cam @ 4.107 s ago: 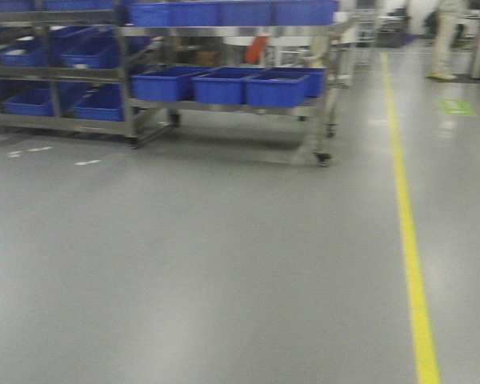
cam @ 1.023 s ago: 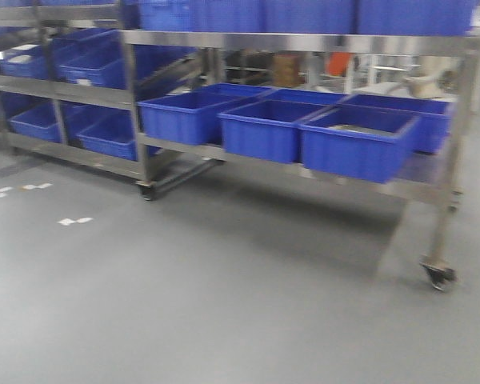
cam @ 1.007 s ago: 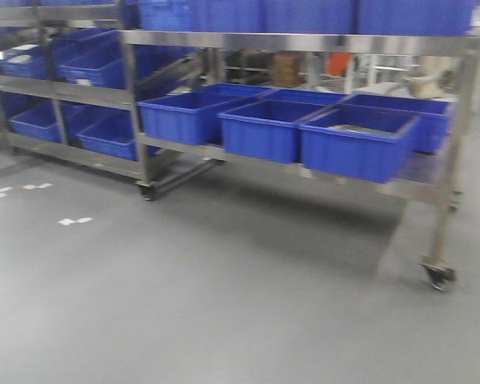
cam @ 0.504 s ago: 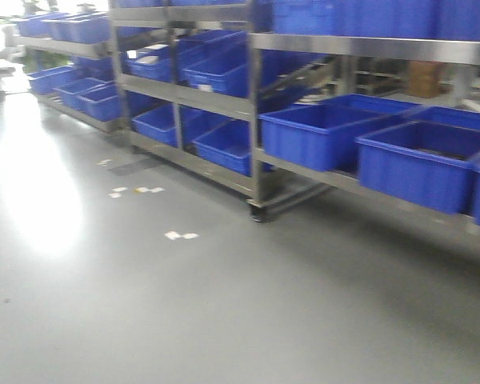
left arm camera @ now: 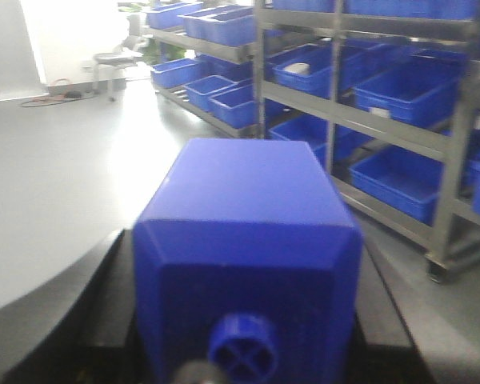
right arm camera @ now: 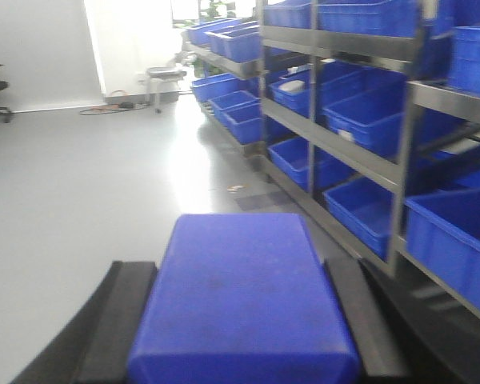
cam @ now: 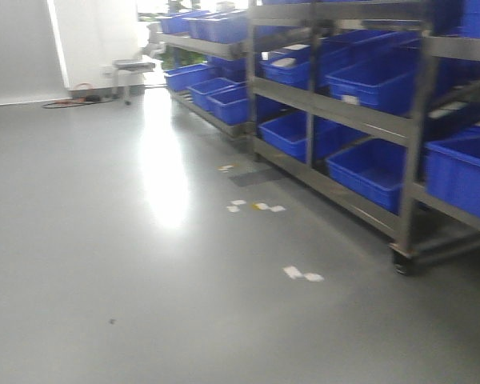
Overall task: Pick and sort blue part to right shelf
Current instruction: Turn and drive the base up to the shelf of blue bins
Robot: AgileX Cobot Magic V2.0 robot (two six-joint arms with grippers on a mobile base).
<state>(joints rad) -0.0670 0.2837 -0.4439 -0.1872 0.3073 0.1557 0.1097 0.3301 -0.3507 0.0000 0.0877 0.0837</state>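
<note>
Squeezing the blue part (right arm camera: 244, 296) from both sides with the right gripper (right arm camera: 234, 264), and pressing the black fingers (right arm camera: 116, 312) flat on its walls. Carrying it right in the middle of that grip, sticking out a little past the fingertips. Not showing its cap here, so guessing a bit that this is the wanted block.

Clamping a second blue block (left arm camera: 248, 192) in the left gripper (left arm camera: 244, 240) the same way, with a small round knob (left arm camera: 242, 348) pointing back toward the camera.

Judging the part to be hard plastic: stiff, light, not easy to break, but smooth and maybe slippy. Guessing that the flat sides are the best place for holding, not the sloped end or the cap.

Having the right shelf (right arm camera: 344, 144) ahead of the right gripper and off to its right side, well apart from it. Needing to get much closer before dropping anything into a blue bin (right arm camera: 360, 212).

Seeing both blocks and both grips only in the wrist views. Finding no arm and no block in the front view, but seeing there the wide grey floor (cam: 144, 240), the white marks (cam: 302, 274) on it and a wheel (cam: 402, 264) under the shelf. Catching the knob only from the left wrist.
</note>
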